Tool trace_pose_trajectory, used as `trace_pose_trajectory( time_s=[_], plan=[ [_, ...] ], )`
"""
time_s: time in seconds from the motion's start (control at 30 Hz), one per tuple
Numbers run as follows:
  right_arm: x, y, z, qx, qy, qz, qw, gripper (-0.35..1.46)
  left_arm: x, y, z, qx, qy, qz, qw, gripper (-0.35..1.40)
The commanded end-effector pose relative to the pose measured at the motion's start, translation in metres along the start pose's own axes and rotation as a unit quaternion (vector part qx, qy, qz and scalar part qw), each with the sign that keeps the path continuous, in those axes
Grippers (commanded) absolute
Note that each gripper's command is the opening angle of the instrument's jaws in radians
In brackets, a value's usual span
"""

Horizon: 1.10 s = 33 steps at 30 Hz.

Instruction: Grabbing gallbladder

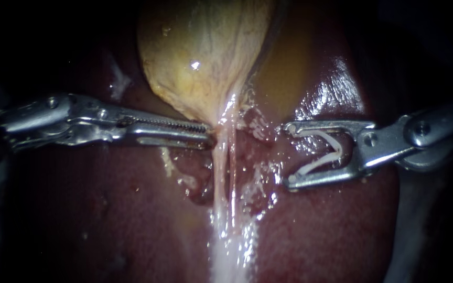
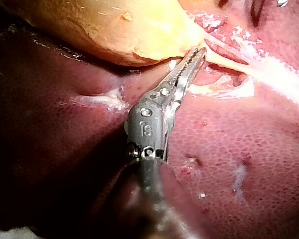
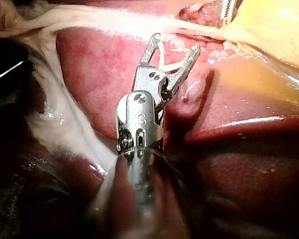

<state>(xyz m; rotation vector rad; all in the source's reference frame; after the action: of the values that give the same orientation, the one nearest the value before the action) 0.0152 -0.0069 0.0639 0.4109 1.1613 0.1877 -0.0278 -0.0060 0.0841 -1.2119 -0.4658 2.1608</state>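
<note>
The gallbladder (image 1: 200,52) sits in the upper middle of the endoscope frame. It is a pale yellow sac and its broad body is cut off by the top edge. Its long axis runs nearly straight up and down, and it narrows downward to a tip close to the centre of the frame. From that tip a whitish, glistening strand of tissue (image 1: 226,209) carries on down to the bottom edge. The dark red liver (image 1: 132,209) lies under and around both.

My left instrument (image 1: 209,135) comes in level from the left edge at mid-height. Its toothed jaws are slightly parted, with a slim dark gap between them and nothing clamped. Their tips rest against the left side of the gallbladder's narrow end, so the sac lies above and just ahead of them. The left wrist view shows the same thing: the left instrument (image 2: 202,52) has its tips at the tapered end of the gallbladder (image 2: 114,30).

My right instrument (image 1: 289,155) comes in from the right edge, also level. Its jaws stand wide apart and carry a white V-shaped clip (image 1: 319,163), with one leg lying against each jaw. The tips point left toward the strand and stop short of it, below and to the right of the gallbladder's tip. In the right wrist view the gallbladder (image 3: 274,25) lies ahead of the right instrument (image 3: 175,42) and off to one side.
</note>
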Motion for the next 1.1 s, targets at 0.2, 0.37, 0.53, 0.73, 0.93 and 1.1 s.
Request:
trace_pose_trajectory(
  time_s=[0.2, 0.37, 0.53, 0.73, 0.93, 1.1],
  plan=[
    [0.0, 0.0, 0.0, 0.0, 0.0, 0.0, 1.0, 0.48, -0.0002, -0.0001, 0.0, 0.003, -0.012, 0.0, 0.9999, -0.35],
    [0.0, 0.0, 0.0, 0.0, 0.0, 0.0, 1.0, 0.48, -0.0004, -0.0002, -0.0003, 0.005, -0.029, -0.014, 0.9995, -0.35],
    [0.0, 0.0, 0.0, 0.0, 0.0, 0.0, 1.0, 0.48, -0.0005, 0.0, -0.0007, 0.002, -0.043, -0.029, 0.9987, -0.35],
    [0.0, 0.0, 0.0, 0.0, 0.0, 0.0, 1.0, 0.48, -0.0004, 0.0004, -0.0009, -0.003, -0.047, -0.028, 0.9985, -0.35],
    [0.0, 0.0, -0.0001, 0.0, 0.0, 0.0, 1.0, 0.48, 0.0, 0.0007, -0.0023, -0.009, -0.048, -0.028, 0.9984, -0.35],
    [0.0, 0.0, -0.0001, 0.0, 0.0, 0.0, 1.0, 0.48, 0.0007, 0.0008, -0.0041, -0.015, -0.049, -0.029, 0.9983, -0.35]
  ],
)
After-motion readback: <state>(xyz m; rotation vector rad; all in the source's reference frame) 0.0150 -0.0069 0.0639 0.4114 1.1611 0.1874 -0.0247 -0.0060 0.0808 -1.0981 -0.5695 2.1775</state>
